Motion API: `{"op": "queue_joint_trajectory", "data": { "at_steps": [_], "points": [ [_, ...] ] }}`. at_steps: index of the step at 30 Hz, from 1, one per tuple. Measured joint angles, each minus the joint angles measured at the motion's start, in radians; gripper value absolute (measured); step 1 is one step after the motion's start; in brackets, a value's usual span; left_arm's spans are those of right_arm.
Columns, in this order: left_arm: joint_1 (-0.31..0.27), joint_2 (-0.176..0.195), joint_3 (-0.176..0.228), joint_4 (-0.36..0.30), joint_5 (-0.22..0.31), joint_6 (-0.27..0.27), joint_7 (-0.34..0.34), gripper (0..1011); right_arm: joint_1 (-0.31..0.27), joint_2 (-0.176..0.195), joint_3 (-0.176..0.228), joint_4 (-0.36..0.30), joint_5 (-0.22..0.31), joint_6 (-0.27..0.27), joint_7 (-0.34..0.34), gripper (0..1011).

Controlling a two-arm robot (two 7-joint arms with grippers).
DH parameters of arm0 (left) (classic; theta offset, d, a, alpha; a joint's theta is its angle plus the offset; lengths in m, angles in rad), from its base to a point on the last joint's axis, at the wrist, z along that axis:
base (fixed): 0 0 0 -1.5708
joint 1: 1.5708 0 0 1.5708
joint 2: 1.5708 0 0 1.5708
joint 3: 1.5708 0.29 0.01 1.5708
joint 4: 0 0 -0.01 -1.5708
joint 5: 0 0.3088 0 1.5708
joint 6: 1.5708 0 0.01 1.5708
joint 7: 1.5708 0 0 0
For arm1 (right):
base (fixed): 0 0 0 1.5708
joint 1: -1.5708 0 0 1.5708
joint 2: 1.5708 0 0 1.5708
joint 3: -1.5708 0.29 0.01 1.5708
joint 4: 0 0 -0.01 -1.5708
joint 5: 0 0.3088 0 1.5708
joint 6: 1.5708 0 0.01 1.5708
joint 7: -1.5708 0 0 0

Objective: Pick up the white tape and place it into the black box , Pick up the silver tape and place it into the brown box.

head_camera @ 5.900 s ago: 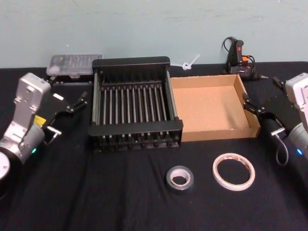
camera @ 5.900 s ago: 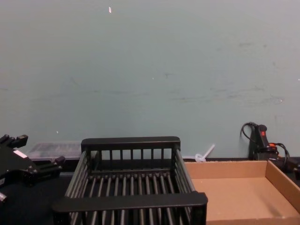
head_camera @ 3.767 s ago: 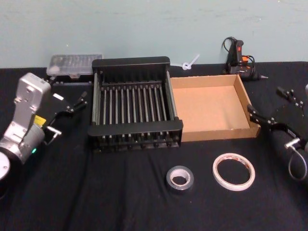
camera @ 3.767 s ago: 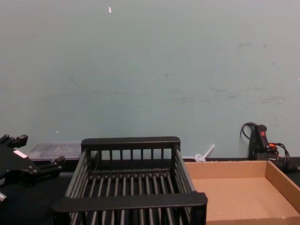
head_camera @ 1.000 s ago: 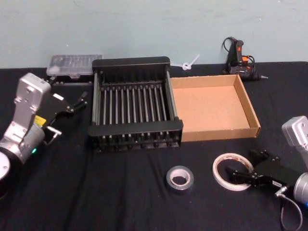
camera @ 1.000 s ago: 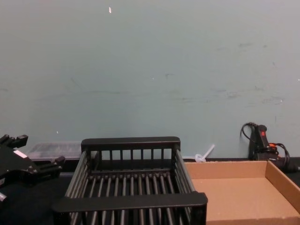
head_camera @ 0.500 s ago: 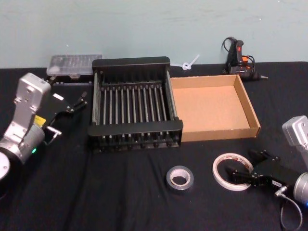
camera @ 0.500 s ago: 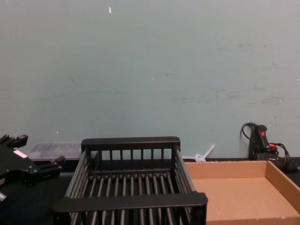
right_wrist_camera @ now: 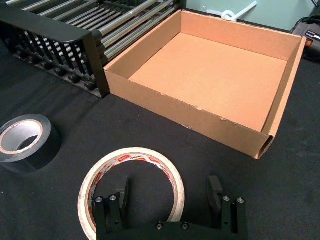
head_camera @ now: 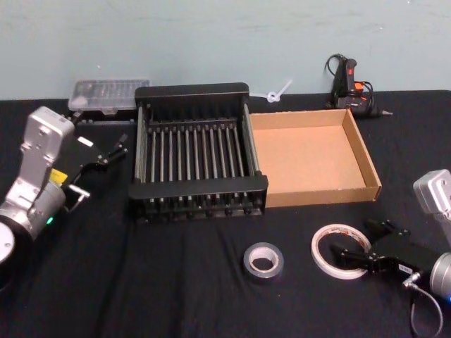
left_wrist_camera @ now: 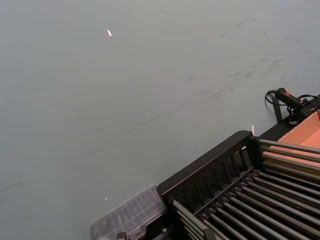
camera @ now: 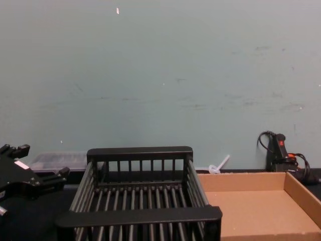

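Left gripper (head_camera: 106,153) sits parked at the head view's left edge, fingers spread, holding nothing, beside the black box (head_camera: 199,92). Silver tape (head_camera: 263,260) lies at lower centre. Brown box (head_camera: 368,158) is empty. Lower right, the right gripper (head_camera: 358,246) is wide open, one finger (right_wrist_camera: 121,192) inside the white tape (head_camera: 325,240), one outside.

The white tape (head_camera: 342,251), a flat wide roll with red marks on its inner wall, lies on the black cloth near the front. The dark grey silver tape (head_camera: 263,260) lies flat just left of it. Behind them the black slatted box (head_camera: 198,151) and the shallow brown box (head_camera: 310,155) stand side by side, touching, both empty.
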Motion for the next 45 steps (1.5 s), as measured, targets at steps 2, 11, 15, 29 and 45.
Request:
{"op": "queue_joint_trajectory", "data": {
  "at_steps": [2, 11, 15, 29, 45],
  "points": [
    [0.000, 0.000, 0.000, 0.000, 0.000, 0.000, 0.000, 1001, 0.000, 0.000, 0.000, 0.000, 0.000, 0.000, 0.000, 1002],
    [0.000, 0.000, 0.000, 0.000, 0.000, 0.000, 0.000, 1001, 0.000, 0.001, 0.000, -0.001, 0.001, -0.001, 0.000, 969],
    [0.000, 0.000, 0.000, 0.000, 0.000, 0.000, 0.000, 1001, 0.000, 0.001, 0.000, -0.001, 0.001, -0.001, 0.000, 890],
    [0.000, 0.000, 0.000, 0.000, 0.000, 0.000, 0.000, 1002, 0.000, 0.001, 0.000, -0.001, 0.001, -0.001, 0.000, 487],
    [0.000, 0.000, 0.000, 0.000, 0.000, 0.000, 0.000, 1001, 0.000, 0.000, 0.000, -0.001, 0.001, -0.001, 0.000, 95]
  ]
}}
